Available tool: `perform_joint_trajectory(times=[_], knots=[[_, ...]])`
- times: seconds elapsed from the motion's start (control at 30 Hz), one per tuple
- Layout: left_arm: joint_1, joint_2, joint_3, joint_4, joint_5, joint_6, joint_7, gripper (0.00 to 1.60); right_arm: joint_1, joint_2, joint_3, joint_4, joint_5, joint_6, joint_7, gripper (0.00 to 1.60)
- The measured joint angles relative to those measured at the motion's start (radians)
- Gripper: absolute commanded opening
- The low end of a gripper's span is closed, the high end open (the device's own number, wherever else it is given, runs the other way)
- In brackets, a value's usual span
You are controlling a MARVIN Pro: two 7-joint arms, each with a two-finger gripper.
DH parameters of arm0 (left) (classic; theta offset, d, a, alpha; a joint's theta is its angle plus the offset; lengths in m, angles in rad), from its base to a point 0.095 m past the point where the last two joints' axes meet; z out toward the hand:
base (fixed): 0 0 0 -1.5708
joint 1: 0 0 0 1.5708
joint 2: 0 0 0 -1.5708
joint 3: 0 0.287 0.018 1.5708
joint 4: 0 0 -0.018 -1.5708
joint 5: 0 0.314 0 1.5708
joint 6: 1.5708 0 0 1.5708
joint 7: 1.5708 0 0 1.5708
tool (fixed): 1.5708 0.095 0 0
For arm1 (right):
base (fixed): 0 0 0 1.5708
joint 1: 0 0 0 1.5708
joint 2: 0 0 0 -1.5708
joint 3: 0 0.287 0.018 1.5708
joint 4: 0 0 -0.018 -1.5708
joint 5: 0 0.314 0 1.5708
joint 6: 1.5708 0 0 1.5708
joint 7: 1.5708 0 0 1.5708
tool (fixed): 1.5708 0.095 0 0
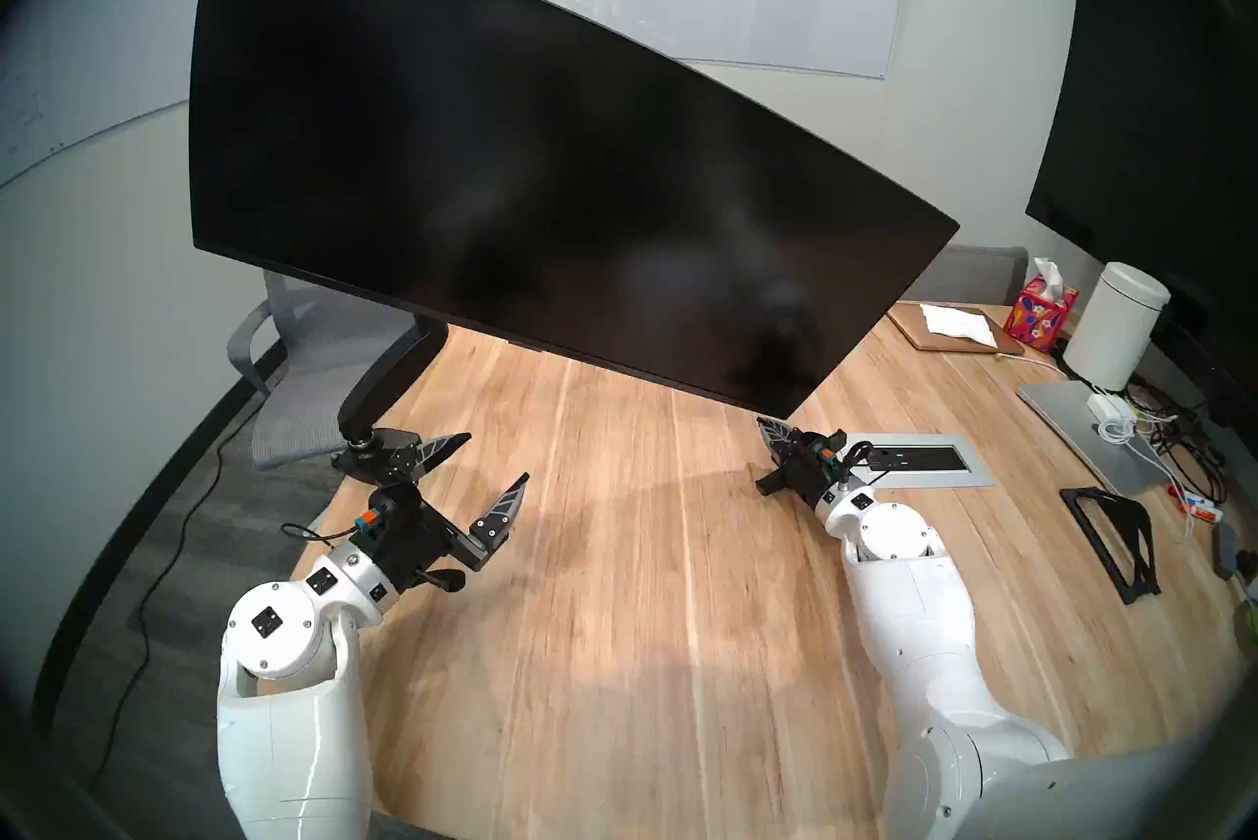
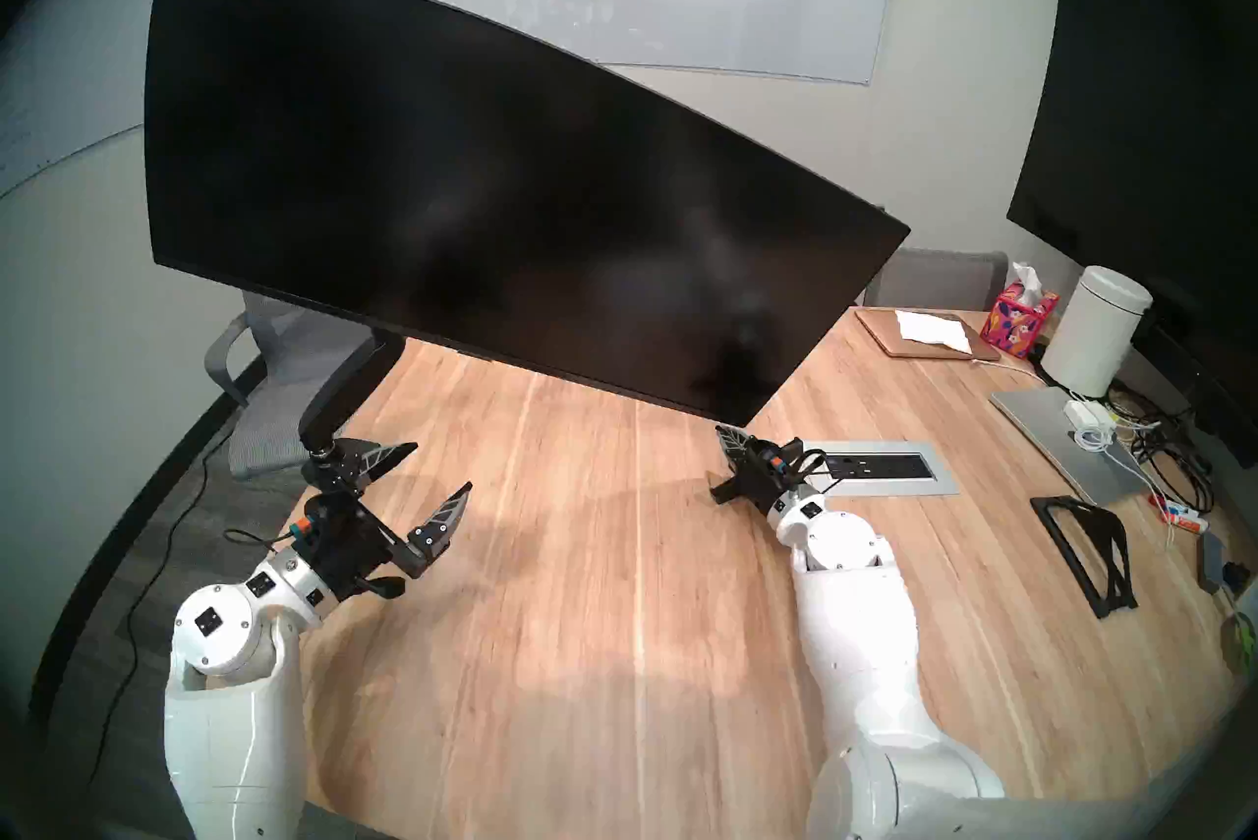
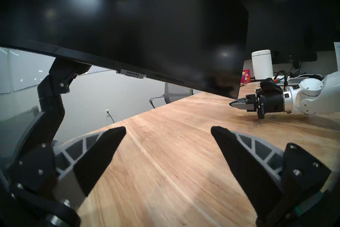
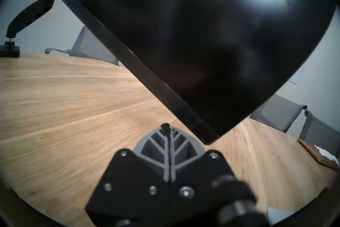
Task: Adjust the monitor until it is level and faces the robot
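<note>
The wide curved black monitor (image 1: 517,171) (image 2: 476,185) hangs on its black arm mount (image 1: 384,382) and tilts steeply, its right end down near the wooden table (image 1: 613,546). My right gripper (image 1: 772,431) (image 4: 166,127) is shut with nothing in it, its tips just under the monitor's low right corner (image 4: 211,140). Whether they touch it I cannot tell. My left gripper (image 1: 497,461) (image 3: 168,129) stands open and empty above the table, close to the mount's base (image 1: 367,450) and below the monitor's left half.
A second dark screen (image 1: 1157,123) stands at the far right. Near it sit a white canister (image 1: 1116,335), a tissue box (image 1: 1041,314), a closed laptop (image 1: 1089,430), cables and a black stand (image 1: 1116,546). A power inlet (image 1: 912,458) is set in the table. Grey chairs (image 1: 306,355) stand behind.
</note>
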Motion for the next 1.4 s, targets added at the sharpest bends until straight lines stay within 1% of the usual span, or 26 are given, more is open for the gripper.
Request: perform_joint_trajectory(times=[0.33,0.73,1.0,1.4], knots=[[0.0,0.0,0.0,0.0,0.0,0.0,0.0,1.6,0.023,-0.001,0.003,0.029,-0.002,-0.001,0.004,0.0],[0.0,0.0,0.0,0.0,0.0,0.0,0.0,1.6,0.076,-0.011,-0.003,0.111,-0.004,-0.002,-0.022,0.0],[0.0,0.0,0.0,0.0,0.0,0.0,0.0,1.6,0.091,-0.013,0.002,0.127,-0.003,-0.008,-0.035,0.0],[0.0,0.0,0.0,0.0,0.0,0.0,0.0,1.6,0.088,-0.028,0.02,0.123,-0.004,-0.026,-0.053,0.0]])
